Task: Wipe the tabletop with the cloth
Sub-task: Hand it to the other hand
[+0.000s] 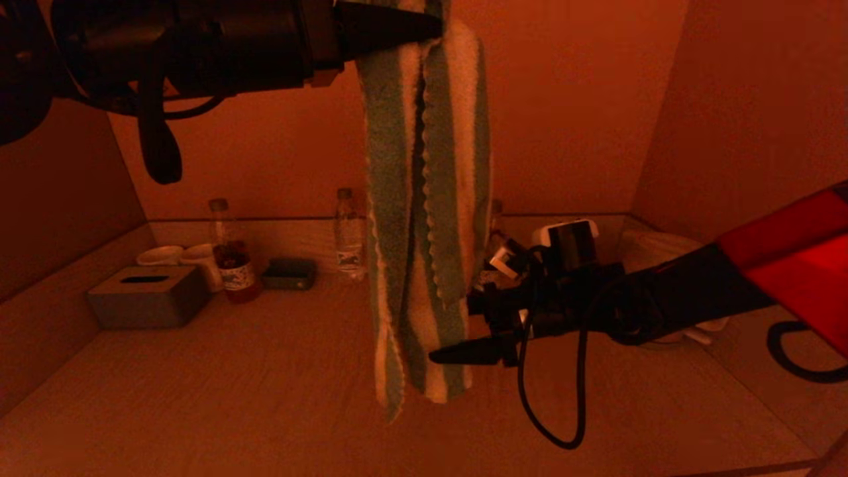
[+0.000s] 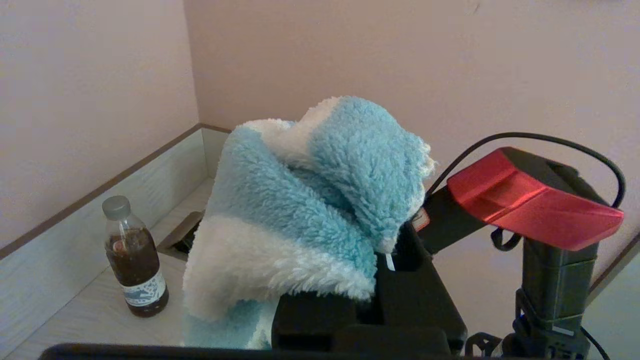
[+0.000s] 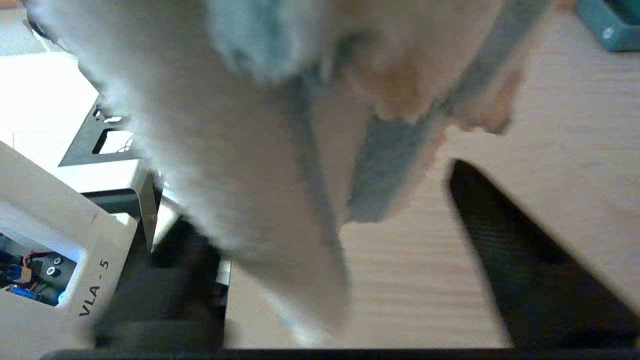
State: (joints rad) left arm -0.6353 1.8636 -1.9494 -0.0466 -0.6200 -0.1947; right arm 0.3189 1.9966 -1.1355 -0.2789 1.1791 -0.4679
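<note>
A fluffy blue-and-white striped cloth (image 1: 424,218) hangs down from my left gripper (image 1: 430,26), which is shut on its top end, high above the tabletop (image 1: 232,397). In the left wrist view the cloth (image 2: 300,210) bunches over the gripper (image 2: 375,295). The cloth's lower end hangs just above the table. My right gripper (image 1: 454,328) is open at the cloth's lower part, on its right side. In the right wrist view the cloth (image 3: 240,165) hangs between the spread fingers (image 3: 525,260) of that gripper (image 3: 320,200).
At the back stand a tissue box (image 1: 146,295), two cups (image 1: 165,255), a bottle of dark liquid (image 1: 232,265), a water bottle (image 1: 348,232) and a small dark box (image 1: 289,273). Walls close in the back and both sides.
</note>
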